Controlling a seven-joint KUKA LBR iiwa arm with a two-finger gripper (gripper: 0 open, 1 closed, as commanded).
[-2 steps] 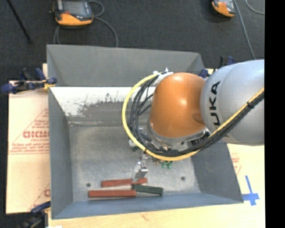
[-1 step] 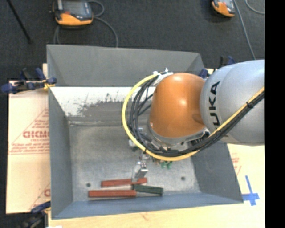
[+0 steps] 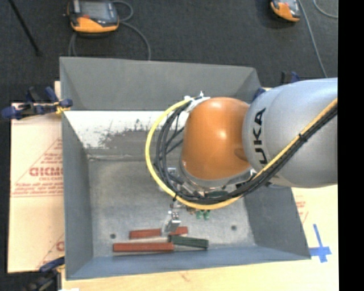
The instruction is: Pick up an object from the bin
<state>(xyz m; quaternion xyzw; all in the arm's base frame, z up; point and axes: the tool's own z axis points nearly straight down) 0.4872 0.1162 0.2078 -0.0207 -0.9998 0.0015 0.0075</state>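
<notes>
Three flat strips lie by your claw [image 3: 172, 223]: the nearer red-brown strip [image 3: 147, 233] right at its tip, the farther red-brown strip [image 3: 142, 247] and the dark green strip [image 3: 192, 242] just beyond. Which step?

— Approach, I judge; nothing is lifted. Whether your claw is wide or narrow I cannot tell. Next, straddle the nearer strip, close, raise.

Robotics laboratory, test cell. A pale grey industrial arm [image 3: 296, 142] lettered KUKA, with an orange cover [image 3: 213, 139] and looped cables [image 3: 154, 153] at its wrist, reaches into a grey metal bin [image 3: 170, 79] with sloped walls. Beyond the bin lies dark carpet [image 3: 199, 28], on which rest two orange-and-grey handheld units [image 3: 94, 16] with trailing leads.
</notes>
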